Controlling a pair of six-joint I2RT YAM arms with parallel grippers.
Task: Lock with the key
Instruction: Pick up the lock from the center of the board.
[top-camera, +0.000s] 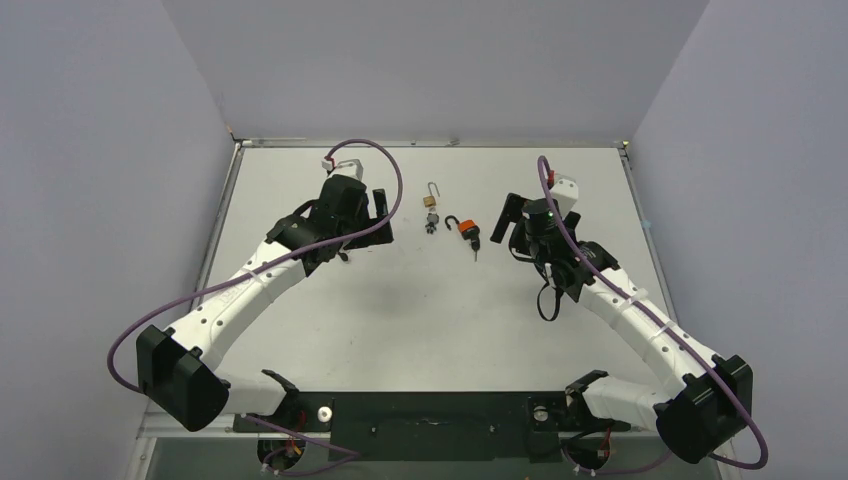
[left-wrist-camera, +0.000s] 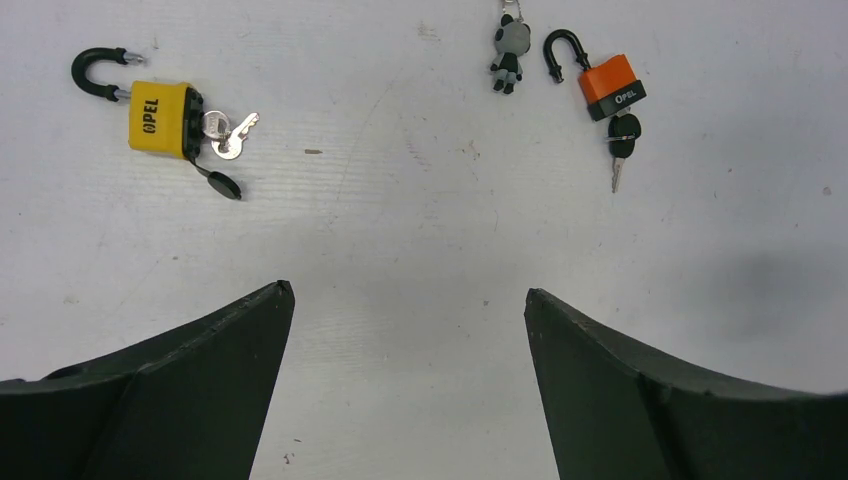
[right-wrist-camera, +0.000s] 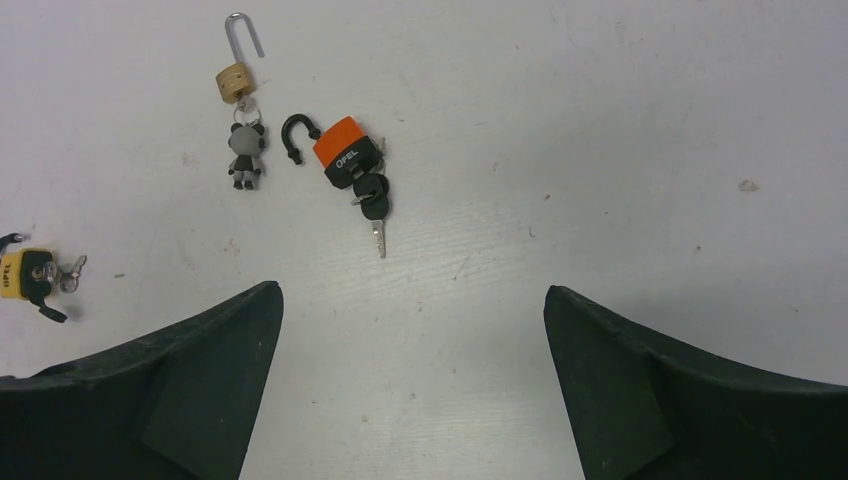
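Orange padlock (right-wrist-camera: 345, 150) lies on the white table (top-camera: 420, 330) between the two arms, with its black shackle swung open and a black key (right-wrist-camera: 373, 203) that seems to sit in its lower end. Both pincers are spread wide and hold nothing: the left gripper (left-wrist-camera: 410, 292) and the right gripper (right-wrist-camera: 413, 288) hover above the surface, facing the locks. I judge the task is at the approach step. Next, one arm must pin the body and press the shackle in, and the other must turn the key. A brass padlock (right-wrist-camera: 234, 82) with a bear charm (right-wrist-camera: 246, 152) lies just beside it, and a yellow padlock (left-wrist-camera: 160, 118) lies well apart. The table edges are far, and there is open room on the right side.
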